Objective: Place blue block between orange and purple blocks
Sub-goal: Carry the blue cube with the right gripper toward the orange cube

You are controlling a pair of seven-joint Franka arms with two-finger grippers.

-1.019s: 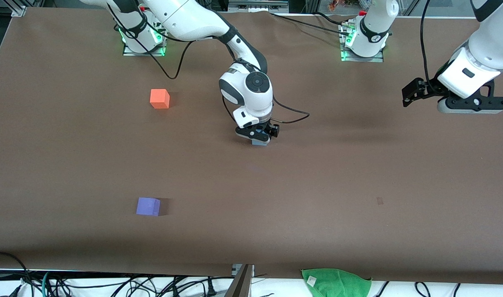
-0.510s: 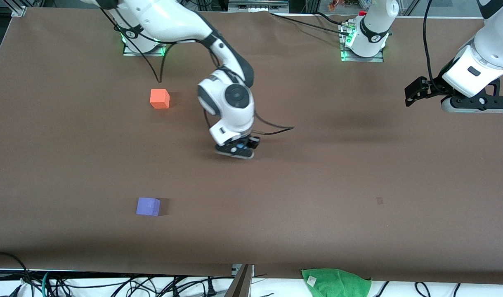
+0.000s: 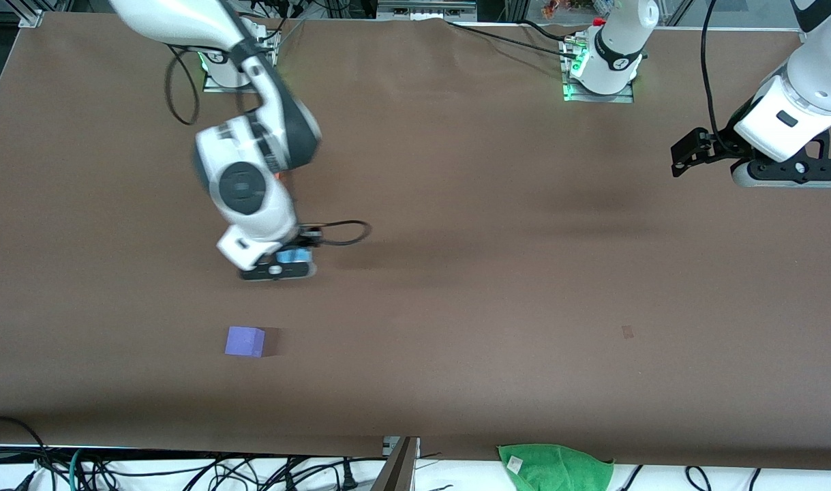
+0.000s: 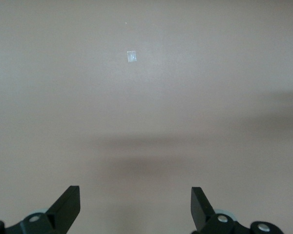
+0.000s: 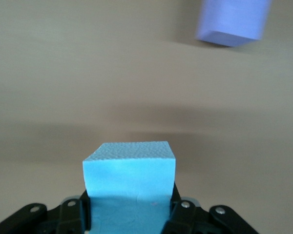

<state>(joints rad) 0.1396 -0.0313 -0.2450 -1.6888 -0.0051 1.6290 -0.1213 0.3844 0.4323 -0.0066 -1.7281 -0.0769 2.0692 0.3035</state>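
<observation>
My right gripper [image 3: 279, 264] is shut on the sky-blue block [image 3: 294, 256] and holds it above the table, over the stretch between the orange block's spot and the purple block [image 3: 245, 341]. In the right wrist view the blue block [image 5: 129, 180] sits between the fingers [image 5: 71, 214], with the purple block [image 5: 232, 22] on the table ahead of it. The orange block is covered by the right arm's wrist in the front view. My left gripper [image 3: 688, 153] is open and empty, and waits in the air at the left arm's end of the table; the left wrist view shows it over bare table [image 4: 135, 195].
A green cloth [image 3: 555, 467] lies at the table's front edge, beside loose cables. A small pale mark [image 3: 627, 332] is on the brown table cover and also shows in the left wrist view [image 4: 132, 57].
My right arm has swung toward the right arm's end of the table with the blue block in its grip, and now covers the orange block. The left arm has hardly moved.
</observation>
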